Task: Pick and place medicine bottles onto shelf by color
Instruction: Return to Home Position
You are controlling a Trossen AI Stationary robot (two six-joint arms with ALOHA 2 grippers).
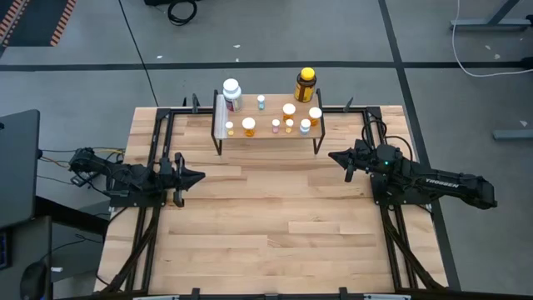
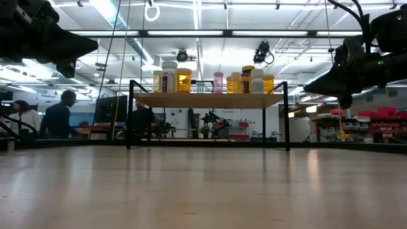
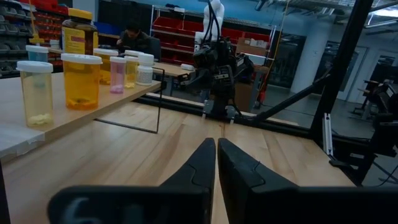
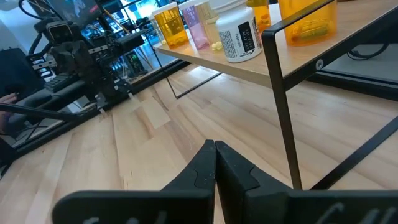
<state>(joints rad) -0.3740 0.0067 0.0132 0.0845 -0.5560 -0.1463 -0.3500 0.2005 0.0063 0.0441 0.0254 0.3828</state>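
The shelf [image 1: 266,133], a light-wood plank on thin black legs, stands at the table's far middle. Several small white and orange medicine bottles [image 1: 289,109] stand upright on it, with a larger white bottle [image 1: 231,93] at its left end and a dark amber, yellow-capped bottle [image 1: 305,84] at its far edge. They also show in the low view [image 2: 213,81]. My left gripper [image 1: 198,176] is shut and empty over the table's left side. My right gripper [image 1: 335,155] is shut and empty near the shelf's right legs.
Black metal frames [image 1: 158,150] run along the table's left and right sides under the arms. Bare wooden tabletop [image 1: 266,225] lies in front of the shelf. People [image 2: 58,114] show in the room beyond the far edge.
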